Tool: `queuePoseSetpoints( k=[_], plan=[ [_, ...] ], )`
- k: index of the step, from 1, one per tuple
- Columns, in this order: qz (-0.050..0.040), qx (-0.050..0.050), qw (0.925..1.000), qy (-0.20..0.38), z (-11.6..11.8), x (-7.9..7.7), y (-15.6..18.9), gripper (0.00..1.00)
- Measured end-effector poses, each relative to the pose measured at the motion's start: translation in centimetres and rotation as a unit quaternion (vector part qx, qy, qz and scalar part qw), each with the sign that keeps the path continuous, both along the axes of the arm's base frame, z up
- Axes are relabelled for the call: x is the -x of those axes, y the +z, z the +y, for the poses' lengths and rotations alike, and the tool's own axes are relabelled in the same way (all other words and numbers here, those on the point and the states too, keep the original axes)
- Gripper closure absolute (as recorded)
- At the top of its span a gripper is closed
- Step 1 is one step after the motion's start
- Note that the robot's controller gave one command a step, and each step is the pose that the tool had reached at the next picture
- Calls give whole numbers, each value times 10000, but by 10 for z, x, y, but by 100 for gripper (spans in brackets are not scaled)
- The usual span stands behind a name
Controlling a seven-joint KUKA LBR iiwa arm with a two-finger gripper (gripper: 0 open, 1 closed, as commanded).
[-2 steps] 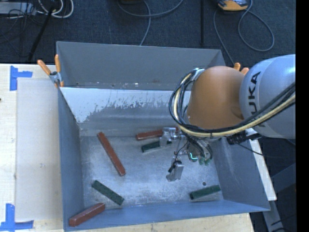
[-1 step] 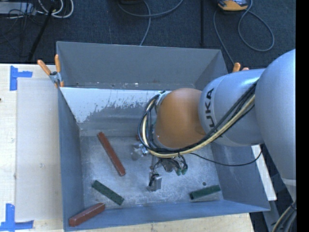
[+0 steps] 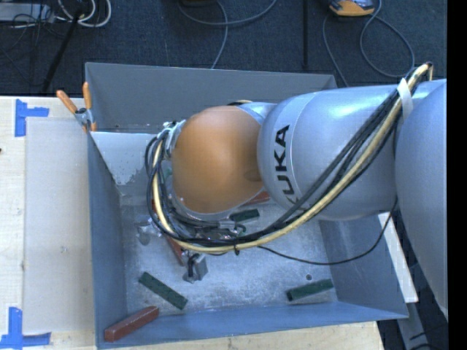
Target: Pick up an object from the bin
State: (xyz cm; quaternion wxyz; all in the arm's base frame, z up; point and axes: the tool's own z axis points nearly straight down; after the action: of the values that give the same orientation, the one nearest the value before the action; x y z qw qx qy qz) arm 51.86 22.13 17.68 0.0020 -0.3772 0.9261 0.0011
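While the orange-capped wrist hides most of it, the gripper (image 3: 194, 267) hangs at the frame's lower centre-left, its spread impossible to tell, beside a half-hidden reddish stick (image 3: 175, 250), above a dark green bar (image 3: 163, 290).

The arm (image 3: 343, 152) is built of thick, rounded links in smooth silvery-grey metal. Black capital letters (image 3: 282, 162) of the KUKA name run down one bulging link. A glossy orange cover (image 3: 215, 159), shaped like a dome, caps the wrist. A bundle of cables (image 3: 156, 199), several black ones beside a pale yellow one, runs along the outside of the arm. A white strap (image 3: 405, 93) binds it near the top, and it winds in loose coils around the orange cover. Beneath the coils sits a small dark grey claw (image 3: 194, 270).
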Motion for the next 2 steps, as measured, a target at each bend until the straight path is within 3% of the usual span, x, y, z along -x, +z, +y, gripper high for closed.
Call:
queuePoseSetpoints(
  k=[1,2],
  plan=[
    [48,20,9742,2257,20,27,-79,0],
    [-62,11,8969,4422,-8,43,-105,0]
  ],
)
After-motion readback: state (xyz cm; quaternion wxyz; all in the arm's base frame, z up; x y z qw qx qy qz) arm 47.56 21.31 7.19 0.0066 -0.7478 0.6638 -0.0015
